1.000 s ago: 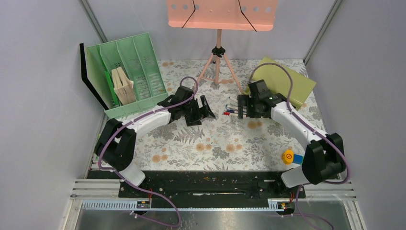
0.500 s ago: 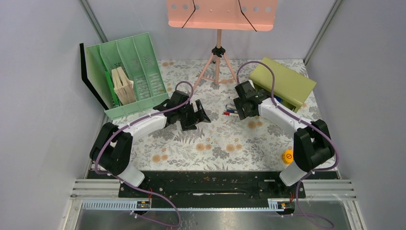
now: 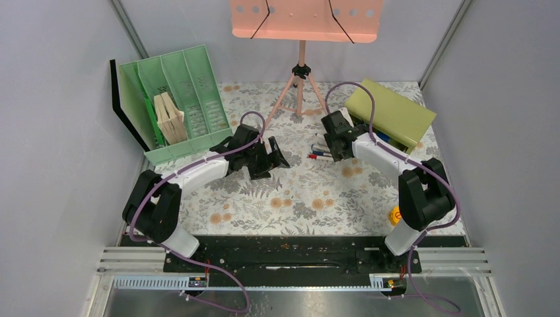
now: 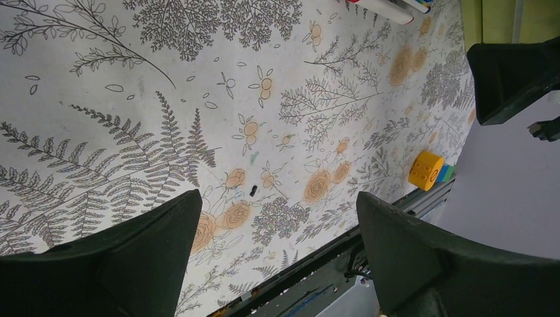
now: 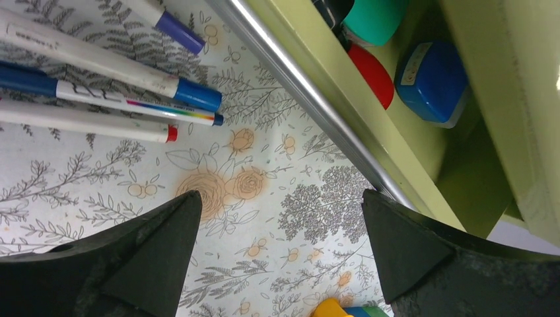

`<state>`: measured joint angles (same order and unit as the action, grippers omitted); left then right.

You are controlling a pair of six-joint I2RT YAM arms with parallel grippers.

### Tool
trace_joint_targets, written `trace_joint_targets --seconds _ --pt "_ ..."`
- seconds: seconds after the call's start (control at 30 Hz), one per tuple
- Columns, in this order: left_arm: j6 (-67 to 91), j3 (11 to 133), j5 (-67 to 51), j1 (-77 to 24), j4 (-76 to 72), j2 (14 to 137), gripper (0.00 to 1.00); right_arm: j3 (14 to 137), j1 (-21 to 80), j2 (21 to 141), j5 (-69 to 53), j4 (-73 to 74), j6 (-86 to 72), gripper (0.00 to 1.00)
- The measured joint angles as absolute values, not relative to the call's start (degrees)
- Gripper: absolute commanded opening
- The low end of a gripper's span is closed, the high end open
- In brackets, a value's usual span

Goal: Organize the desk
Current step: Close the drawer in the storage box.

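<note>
The desk [image 3: 297,198] is a floral-print top. Several markers [image 3: 319,154] lie on it at centre back; they also show in the right wrist view [image 5: 99,99]. My right gripper [image 3: 333,146] hovers just right of them, open and empty [image 5: 277,198], next to the olive-green box [image 3: 396,113]. The box's open side [image 5: 462,165] shows a blue item [image 5: 432,82], a red item [image 5: 371,74] and a teal item [image 5: 375,18]. My left gripper [image 3: 271,162] is open and empty over bare desk [image 4: 279,197], left of the markers.
A green slotted organizer [image 3: 191,79] with wooden pieces [image 3: 170,119] leans at the back left. A pink music stand [image 3: 305,20] on a tripod [image 3: 300,92] stands at the back. A yellow block [image 3: 394,214] lies near the front right, seen in the left wrist view [image 4: 426,170].
My right arm has turned its gripper and moved it slightly right and back, close to the markers and the box. My left gripper has drawn slightly left. Both stay open.
</note>
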<state>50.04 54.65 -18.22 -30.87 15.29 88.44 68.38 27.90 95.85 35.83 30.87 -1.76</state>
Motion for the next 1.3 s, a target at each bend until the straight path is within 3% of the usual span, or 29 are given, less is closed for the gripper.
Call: trace_joint_targets --seconds 0.93,1.3 --pt "51.1 52.7 -18.0 -30.7 14.0 85.7 0.89 74.3 24.5 103.6 48.1 22.5 4.5 0.99" --pt "51.1 52.0 -17.8 -30.7 13.8 85.1 0.89 75.0 24.5 103.5 46.8 23.7 1.7 0.99"
